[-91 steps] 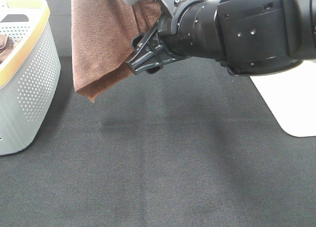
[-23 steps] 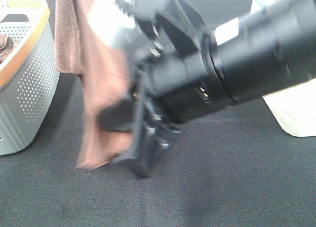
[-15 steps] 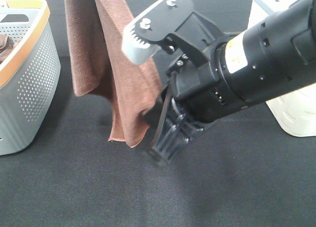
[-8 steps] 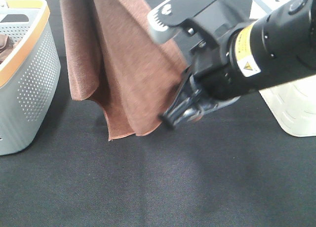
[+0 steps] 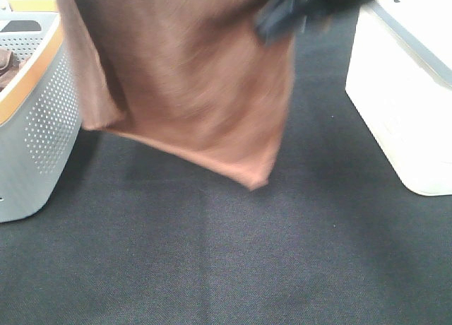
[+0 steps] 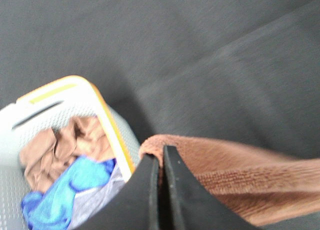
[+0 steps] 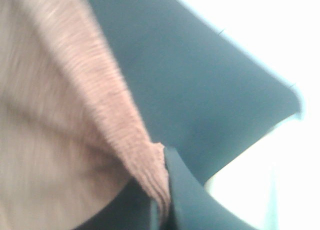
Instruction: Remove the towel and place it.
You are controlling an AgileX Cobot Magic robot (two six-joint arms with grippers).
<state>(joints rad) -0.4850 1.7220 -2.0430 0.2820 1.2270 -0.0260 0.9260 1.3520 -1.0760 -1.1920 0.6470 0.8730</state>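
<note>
Reddish-brown microfibre towel [image 5: 191, 85] hangs in the air, spread wide btwn the two pincers, over the far part of the black table [image 5: 226, 268]. Its lowest corner points down toward the table's middle and looks clear of the surface, w/ a soft shadow under it. The towel's left side overlaps the wall of the grey basket [image 5: 42, 120] in the exterior view; can't tell if they touch.

L pincer [image 6: 160, 159]: clenched on the towel's edge, both black fingers pressed close together w/ the folded hem pinched at the tips. R pincer [image 7: 162, 200]: grasping the towel at another edge, cloth held against the dark finger; that view is blurred. In the exterior view only a dark, smeared bit of the R pincer shows, at the towel's upper right corner.

Basket stands at the table's left edge, perforated wall, orange rim [image 5: 32, 78]. Inside it, per the L wrist view: a crumpled brown cloth [image 6: 65, 150] and a blue cloth [image 6: 65, 190], touching each other. A white box [image 5: 402, 92] sits at the table's right edge, well apart from the basket, near the towel's right side w/ a strip of bare table btwn them.
</note>
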